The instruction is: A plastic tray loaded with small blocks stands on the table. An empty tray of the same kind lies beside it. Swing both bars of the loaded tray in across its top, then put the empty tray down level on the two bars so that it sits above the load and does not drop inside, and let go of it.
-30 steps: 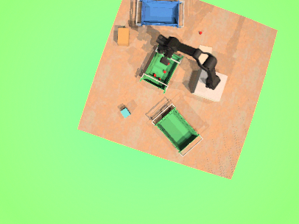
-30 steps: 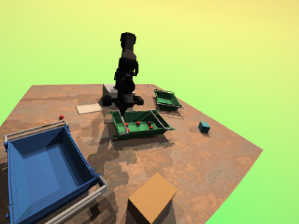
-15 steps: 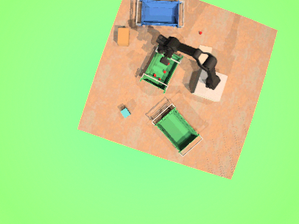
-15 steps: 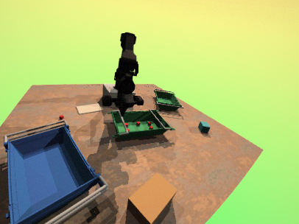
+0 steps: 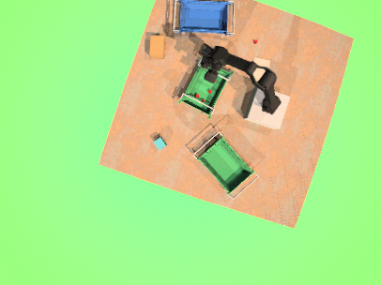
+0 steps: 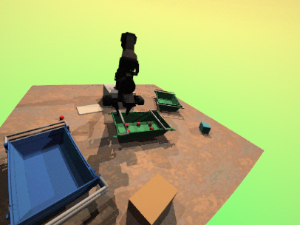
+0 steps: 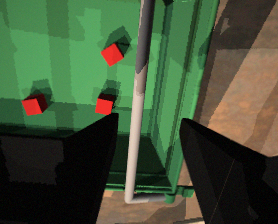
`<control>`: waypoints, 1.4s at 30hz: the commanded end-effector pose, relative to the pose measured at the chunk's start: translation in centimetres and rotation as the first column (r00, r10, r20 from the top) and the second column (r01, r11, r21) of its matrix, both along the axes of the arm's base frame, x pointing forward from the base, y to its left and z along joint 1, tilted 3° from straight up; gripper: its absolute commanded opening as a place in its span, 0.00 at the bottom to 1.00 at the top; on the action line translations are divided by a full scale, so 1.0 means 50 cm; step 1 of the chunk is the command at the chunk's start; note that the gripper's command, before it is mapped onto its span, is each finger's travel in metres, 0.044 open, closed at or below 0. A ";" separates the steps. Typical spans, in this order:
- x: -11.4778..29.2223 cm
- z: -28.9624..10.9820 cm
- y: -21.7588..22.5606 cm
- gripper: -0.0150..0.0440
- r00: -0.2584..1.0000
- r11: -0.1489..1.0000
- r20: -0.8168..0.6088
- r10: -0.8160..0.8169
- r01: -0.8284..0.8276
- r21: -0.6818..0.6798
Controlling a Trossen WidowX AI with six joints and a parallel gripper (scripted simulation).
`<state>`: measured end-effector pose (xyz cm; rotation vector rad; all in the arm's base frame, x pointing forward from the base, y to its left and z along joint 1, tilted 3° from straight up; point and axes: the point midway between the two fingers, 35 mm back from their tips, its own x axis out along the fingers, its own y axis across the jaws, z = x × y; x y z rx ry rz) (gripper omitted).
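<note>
The loaded green tray (image 5: pixel 194 83) (image 6: pixel 142 134) (image 7: pixel 60 55) stands mid-table with several small red blocks (image 5: pixel 209 92) (image 6: pixel 138 123) (image 7: pixel 112 54) inside. My gripper (image 5: pixel 212 76) (image 6: pixel 123 113) (image 7: pixel 149 122) is open and low over one end of this tray. A grey wire bar (image 5: pixel 225 76) (image 6: pixel 122 123) (image 7: pixel 136 130) runs between the fingers without being gripped; it lies across the tray's top just inside the end wall. The other bar (image 6: pixel 161 121) lies near the far end. The empty green tray (image 5: pixel 224 163) (image 6: pixel 167 99) lies apart on the table, bars out over its ends.
A large blue tray (image 5: pixel 203 16) (image 6: pixel 41 169) stands at a table corner, with an orange box (image 5: pixel 157 46) (image 6: pixel 152 198) near it. A cyan cube (image 5: pixel 160 142) (image 6: pixel 205 127), a loose red block (image 5: pixel 255 41) (image 6: pixel 61 118) and a pale flat pad (image 6: pixel 89 109) lie on the table.
</note>
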<state>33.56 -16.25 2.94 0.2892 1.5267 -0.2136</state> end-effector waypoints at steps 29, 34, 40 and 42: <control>0.019 0.144 0.539 1.00 0.285 0.286 0.017 0.958 -0.956 -0.070; -0.062 0.115 0.685 1.00 -0.100 -0.099 0.008 0.995 -0.991 -0.088; -0.203 0.081 0.828 1.00 -0.549 -0.547 -0.008 0.836 -0.830 -0.106; -0.256 0.070 0.863 1.00 -0.671 -0.668 -0.014 0.741 -0.736 -0.111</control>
